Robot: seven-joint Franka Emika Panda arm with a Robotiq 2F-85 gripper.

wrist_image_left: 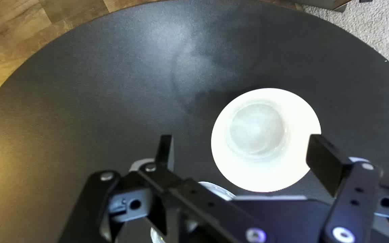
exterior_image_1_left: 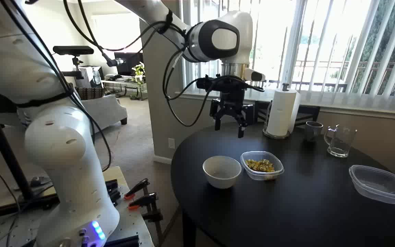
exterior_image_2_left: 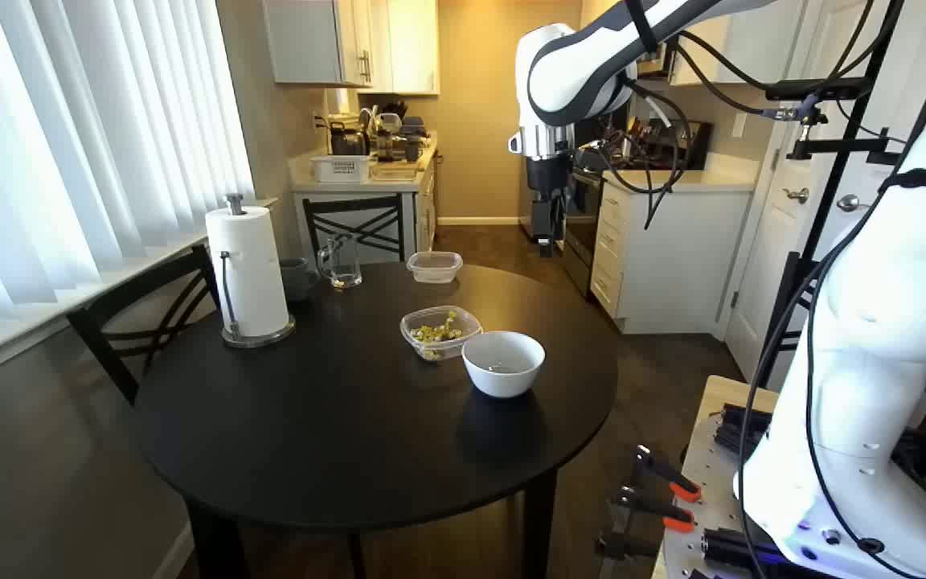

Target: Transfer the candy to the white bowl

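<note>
Candy [exterior_image_1_left: 260,166] below the gripper [exterior_image_1_left: 229,129]

It is contained in a clear container [exterior_image_1_left: 255,175] on the table [exterior_image_1_left: 286,212], just beside the white bowl [exterior_image_1_left: 222,180], and in both exterior views is seen farther from the arm's base [exterior_image_1_left: 79,202] than the gripper, spread wide with nothing grasped.

The candy [exterior_image_1_left: 260,165] is a loose heap of small pieces, yellow, tan and somewhat orange in colour; the single pieces are too small to be told apart. It lies inside a clear container [exterior_image_1_left: 251,174], which stands on the dark table [exterior_image_1_left: 307,206]. The white bowl [exterior_image_1_left: 222,174] stands upright on the same table, just beside this container; whether the two touch, I cannot tell. The bowl is round, opaque and smooth, with an open top, and in the wrist view its pale inside is visible down to the round bottom.
</note>
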